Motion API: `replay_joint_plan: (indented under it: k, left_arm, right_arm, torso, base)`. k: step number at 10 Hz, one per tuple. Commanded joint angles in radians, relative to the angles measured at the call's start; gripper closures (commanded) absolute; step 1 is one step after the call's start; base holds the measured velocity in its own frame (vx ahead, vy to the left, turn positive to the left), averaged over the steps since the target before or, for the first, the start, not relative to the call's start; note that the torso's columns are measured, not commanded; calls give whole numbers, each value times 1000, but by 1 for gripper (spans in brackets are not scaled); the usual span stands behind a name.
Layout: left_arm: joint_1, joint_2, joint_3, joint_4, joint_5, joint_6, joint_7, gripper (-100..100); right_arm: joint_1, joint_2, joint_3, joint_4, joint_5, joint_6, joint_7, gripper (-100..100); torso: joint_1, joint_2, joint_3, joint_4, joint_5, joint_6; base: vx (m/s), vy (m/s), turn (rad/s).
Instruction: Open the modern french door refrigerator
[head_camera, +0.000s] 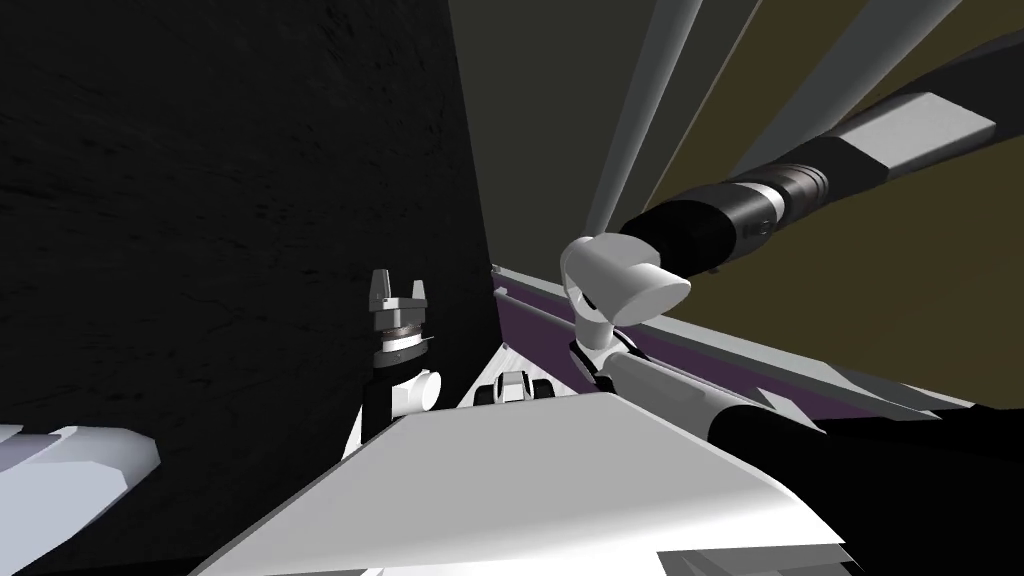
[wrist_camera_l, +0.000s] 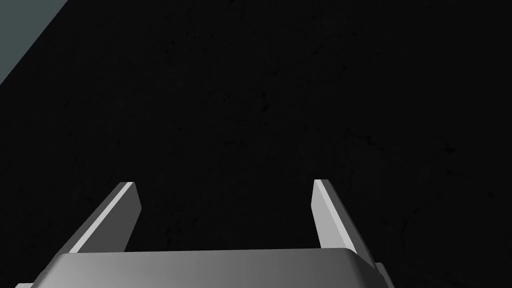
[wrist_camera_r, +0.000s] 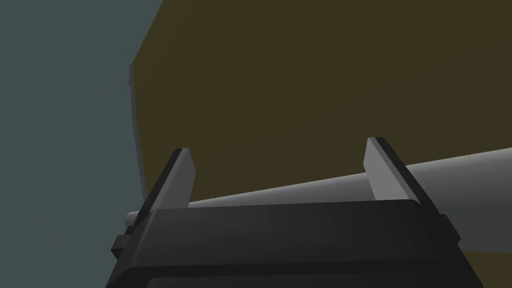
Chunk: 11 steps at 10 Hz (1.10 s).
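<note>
Right gripper (wrist_camera_r: 280, 150) spread wide, long light grey handle bar (wrist_camera_r: 305, 194) crossing its finger bases, on olive-brown flat door panel (wrist_camera_r: 310, 90). Left gripper (wrist_camera_l: 225, 184) also spread, facing near-black flat surface (wrist_camera_l: 260, 100) left of that panel.

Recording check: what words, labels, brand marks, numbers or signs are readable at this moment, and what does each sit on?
None: no readable text in any view.
The olive-brown panel and the grey bar across it, by the open right pincer, are bare.
The dark surface in front of the open left pincer is unmarked too.
</note>
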Motion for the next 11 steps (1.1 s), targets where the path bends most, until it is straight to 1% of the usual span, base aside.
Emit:
replay_joint_plan:
  k: [1,3,4,6,7,8,9,10,11]
  left_arm:
    - [0,0,0,0,0,0,0,0]
    - [0,0,0,0,0,0,0,0]
    - [0,0,0,0,0,0,0,0]
    - [0,0,0,0,0,0,0,0]
    - [0,0,0,0,0,0,0,0]
    - [0,0,0,0,0,0,0,0]
    - [0,0,0,0,0,0,0,0]
    - [0,0,0,0,0,0,0,0]
    - [0,0,0,0,0,0,0,0]
  right_arm:
    - [-32,34,13,-18,-65,-53,-39,-100]
    - [-52,78,22,-42,-107,-106,-68,-100]
    - [-52,78,22,-42,-107,-109,-68,-100]
    - [-66,138,29,-75,-137,-167,-90,-100]
    - [-66,138,29,-75,-137,-174,-90,-100]
    - [-70,171,31,-93,-147,-209,-97,-100]
    - [-73,201,33,-110,-153,-232,-101,-100]
    - [-73,202,33,-110,-153,-240,-101,-100]
    - [-74,222,33,-121,-156,-260,-104,-100]
  torso:
    - [1,-2,-1,-1,0,-1]
    - [3,-9,-6,-5,0,-4]
    - [4,-11,-7,-7,0,-5]
    - [2,-14,-9,-8,-1,-5]
    - [0,-15,-10,-9,-2,-6]
    - [-1,-15,-10,-8,-2,-5]
    - [-2,-13,-9,-7,-3,-3]
    - [-4,-7,-5,-3,-2,0]
    - [-4,-2,-1,-1,-2,1]
  base:
    - [-23,-16,76]
    - [-29,-16,65]
    - [-17,-7,25]
    - [-11,0,25]
    - [-13,0,22]
    - [-7,2,32]
    - [1,1,52]
    - [16,3,14]
    - [16,0,5]
